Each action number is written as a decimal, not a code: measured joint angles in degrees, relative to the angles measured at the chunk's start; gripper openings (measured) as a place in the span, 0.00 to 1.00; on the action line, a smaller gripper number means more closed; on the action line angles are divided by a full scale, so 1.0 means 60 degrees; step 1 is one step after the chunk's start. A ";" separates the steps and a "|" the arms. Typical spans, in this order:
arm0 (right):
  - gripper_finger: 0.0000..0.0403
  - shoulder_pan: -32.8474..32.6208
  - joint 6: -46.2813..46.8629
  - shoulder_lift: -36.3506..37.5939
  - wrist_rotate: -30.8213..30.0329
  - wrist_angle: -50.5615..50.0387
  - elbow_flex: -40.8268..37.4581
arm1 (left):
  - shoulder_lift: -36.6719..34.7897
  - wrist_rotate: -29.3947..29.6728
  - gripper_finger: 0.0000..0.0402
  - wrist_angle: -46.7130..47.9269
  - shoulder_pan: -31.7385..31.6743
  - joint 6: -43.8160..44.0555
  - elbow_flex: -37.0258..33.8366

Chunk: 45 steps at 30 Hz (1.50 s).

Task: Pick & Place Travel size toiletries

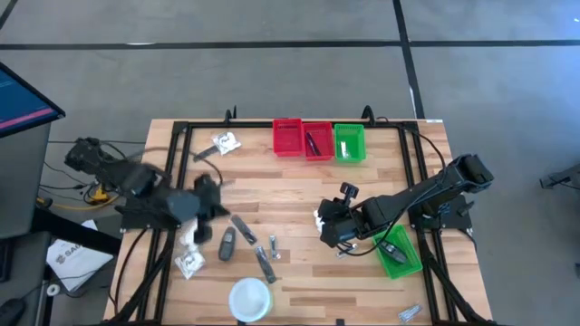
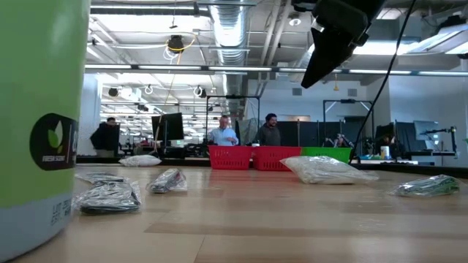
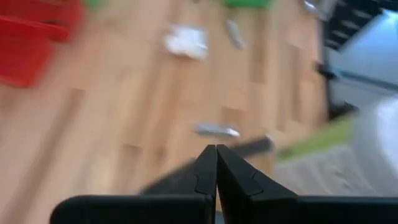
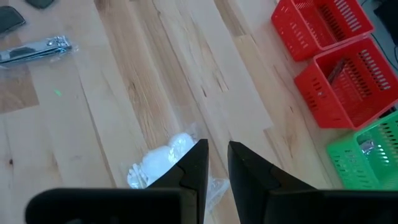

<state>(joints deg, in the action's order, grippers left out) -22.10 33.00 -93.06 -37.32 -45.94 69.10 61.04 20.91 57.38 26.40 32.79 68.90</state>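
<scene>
The right gripper [image 1: 331, 226] hangs over the middle of the wooden table [image 1: 299, 181], its arm reaching in from the right past a green bin [image 1: 397, 252] that sits at the table's right edge. In the right wrist view its two dark fingers [image 4: 194, 163] stand a narrow gap apart and hold nothing; a clear packet of white cotton balls [image 4: 163, 163] lies on the boards just beside and partly under the left-hand finger, not between the two. Farther off in that view lies a packeted nail clipper [image 4: 36, 51]. The left gripper [image 1: 210, 197] is at the table's left side, and its wrist view shows the fingers [image 3: 205, 177] pressed together with nothing between them; a small silvery packet [image 3: 216, 130] lies on the wood just ahead of the tips, though blur hides what it is. Below that gripper in the high view lies a white packet [image 1: 189, 263], and to its right a dark oval item [image 1: 227, 243], a slim grey stick [image 1: 243, 227] and a small silvery sachet [image 1: 273, 243] are scattered apart. Another white packet [image 1: 224, 142] rests near the far left corner. Two red bins [image 1: 302, 139] and a second green bin [image 1: 349, 142] stand touching in a row along the far edge. A round white-and-green tub [image 1: 249, 299] sits at the near edge.
</scene>
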 joint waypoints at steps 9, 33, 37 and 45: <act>0.13 0.0484 -0.0679 0.0070 -0.0423 0.0299 0.0000 | -0.0473 0.0542 0.00 0.0300 -0.3265 -0.1592 0.0000; 0.01 0.2275 -0.4244 0.1120 0.0761 0.3754 0.0004 | 0.2308 -0.2489 0.00 -0.1570 -1.1746 -0.3969 0.0000; 0.00 0.2257 -0.4244 0.1093 0.0787 0.3736 0.0004 | 0.3423 -0.2248 0.00 -0.1675 -1.2721 -0.3937 0.0000; 0.00 0.2160 -0.4092 0.1093 0.0794 0.3642 0.0004 | 0.5539 -0.0793 0.00 -0.1982 -1.3170 -0.4383 0.0000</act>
<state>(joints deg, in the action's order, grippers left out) -9.14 8.44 -86.50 -32.56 -24.09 69.12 94.28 16.15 45.49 -52.62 6.49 68.90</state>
